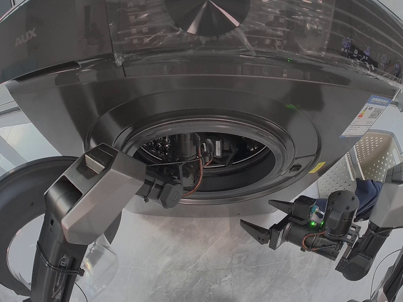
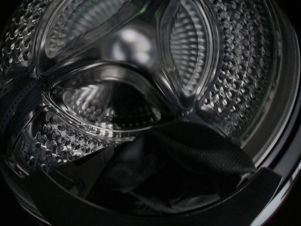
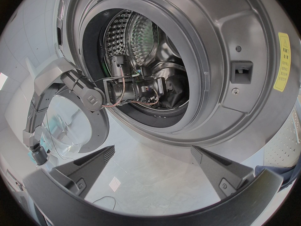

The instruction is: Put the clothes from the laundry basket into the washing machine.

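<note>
Clothes split two ways: a dark garment (image 2: 200,151) lies low in the washing machine (image 1: 201,101) drum, and a blue one (image 1: 369,191) is in the laundry basket (image 1: 378,152).
At far left the door (image 1: 21,198) stands open. The left gripper (image 3: 167,86) is inside the drum beside the dark garment; it is wide open and grips nothing. The right gripper (image 1: 257,212) hangs below the opening, spread wide and empty, near the white basket.
</note>
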Motion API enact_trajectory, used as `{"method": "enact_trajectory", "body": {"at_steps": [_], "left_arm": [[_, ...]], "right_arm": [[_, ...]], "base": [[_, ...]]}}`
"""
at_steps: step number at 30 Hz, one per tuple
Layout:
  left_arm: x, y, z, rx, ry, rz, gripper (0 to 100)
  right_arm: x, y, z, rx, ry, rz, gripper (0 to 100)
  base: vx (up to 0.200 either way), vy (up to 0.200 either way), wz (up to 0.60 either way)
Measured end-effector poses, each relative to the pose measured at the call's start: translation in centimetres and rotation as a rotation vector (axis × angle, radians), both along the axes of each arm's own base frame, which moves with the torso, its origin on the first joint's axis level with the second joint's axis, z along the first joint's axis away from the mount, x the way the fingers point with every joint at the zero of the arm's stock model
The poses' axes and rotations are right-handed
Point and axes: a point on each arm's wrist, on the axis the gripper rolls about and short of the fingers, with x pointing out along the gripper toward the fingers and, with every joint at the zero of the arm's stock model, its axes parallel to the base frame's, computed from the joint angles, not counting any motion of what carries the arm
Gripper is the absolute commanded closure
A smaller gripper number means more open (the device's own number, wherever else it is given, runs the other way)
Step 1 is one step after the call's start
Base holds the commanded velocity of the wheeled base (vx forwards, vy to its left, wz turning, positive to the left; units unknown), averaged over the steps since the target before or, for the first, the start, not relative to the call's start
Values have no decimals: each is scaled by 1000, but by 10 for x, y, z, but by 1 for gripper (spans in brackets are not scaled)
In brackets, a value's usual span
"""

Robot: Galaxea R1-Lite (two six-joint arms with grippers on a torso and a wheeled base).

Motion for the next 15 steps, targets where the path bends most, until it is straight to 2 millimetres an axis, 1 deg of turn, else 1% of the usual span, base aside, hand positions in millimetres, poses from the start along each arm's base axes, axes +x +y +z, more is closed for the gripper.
{"method": "enact_trajectory", "body": {"at_steps": [6, 11, 15], "left_arm": [[-28, 4, -8, 148, 51, -94, 0], [-44, 9, 0, 269, -1, -174, 0], [-54, 18, 1, 383, -50, -213, 0]], "right_arm": [[0, 0, 0, 2, -1, 0, 0], [0, 0, 1, 3, -1, 0, 0], [0, 0, 1, 4, -2, 0, 0]], "base": [[0, 0, 0], [0, 0, 0], [0, 0, 0]]}}
